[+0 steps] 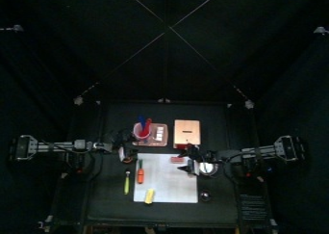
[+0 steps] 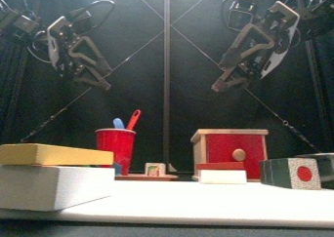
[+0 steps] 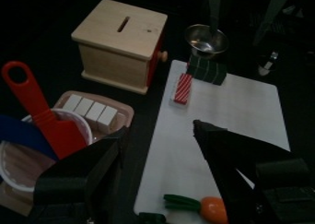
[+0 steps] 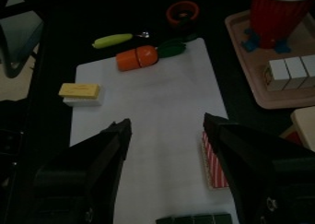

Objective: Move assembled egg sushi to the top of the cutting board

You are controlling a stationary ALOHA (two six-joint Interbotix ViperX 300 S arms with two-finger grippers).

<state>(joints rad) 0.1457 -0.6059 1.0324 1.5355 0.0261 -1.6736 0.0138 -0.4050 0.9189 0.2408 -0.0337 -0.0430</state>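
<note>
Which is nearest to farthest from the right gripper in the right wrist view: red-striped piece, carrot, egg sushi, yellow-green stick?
From the right gripper:
1. Red-striped piece, right beside one jaw, on the cutting board.
2. Egg sushi at the board's side edge and carrot at its far end: too close to call.
3. Yellow-green stick, off the board, just beyond the carrot.

You are looking at a robot lab pen: black curtains (image 1: pixel 77 45) enclose a small black table (image 1: pixel 110 211) holding toy kitchen props.
</note>
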